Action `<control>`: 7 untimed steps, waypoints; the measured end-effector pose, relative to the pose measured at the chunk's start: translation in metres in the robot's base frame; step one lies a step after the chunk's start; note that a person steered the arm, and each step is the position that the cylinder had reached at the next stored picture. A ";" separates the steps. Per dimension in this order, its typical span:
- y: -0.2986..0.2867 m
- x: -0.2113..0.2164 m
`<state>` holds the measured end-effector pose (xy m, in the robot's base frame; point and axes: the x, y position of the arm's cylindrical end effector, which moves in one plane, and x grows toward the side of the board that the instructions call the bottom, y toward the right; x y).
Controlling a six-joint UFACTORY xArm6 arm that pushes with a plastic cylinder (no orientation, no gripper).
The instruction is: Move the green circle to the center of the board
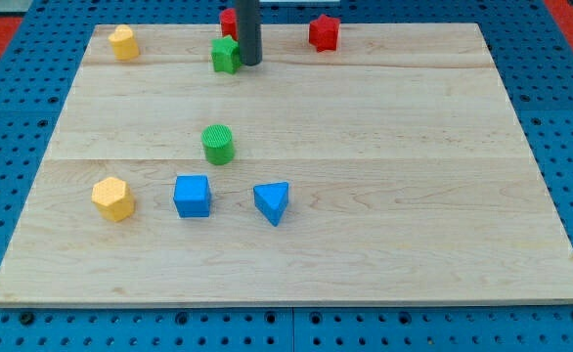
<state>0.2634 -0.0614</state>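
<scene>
A: What surface is shown?

B: A pale wooden board (365,117) made of planks running left to right, resting on a blue pegboard (570,117) with rows of holes. Red shows at the view's top corners; the rest of the room is out of frame.

A: Where is my tip?

B: My tip (250,64) stands near the board's top edge, left of centre. It is a plain dark rod, with nothing to open or close and nothing held. A green block (226,55) touches or nearly touches it on the view's left; its shape is a star. A red block (229,22) sits just behind the rod, mostly hidden.

A: And the green circle?

B: The green circle (218,144) lies well below my tip, slightly to the view's left, apart from every other block. It is a short cylinder standing on end, its round face up and its axis vertical; being round, it points no particular way.

A: The other blocks?

B: A red star-like block (324,32) is right of my tip. A yellow block (122,42) is far to its left. Below the circle are a yellow block (112,198), a blue cube (192,196) and a blue triangle (272,202).

A: Any containers?

B: None is visible; every block rests directly on the board.
</scene>
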 end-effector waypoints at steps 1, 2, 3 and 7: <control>0.006 -0.010; 0.042 -0.010; 0.044 0.051; -0.163 0.140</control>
<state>0.4029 -0.2247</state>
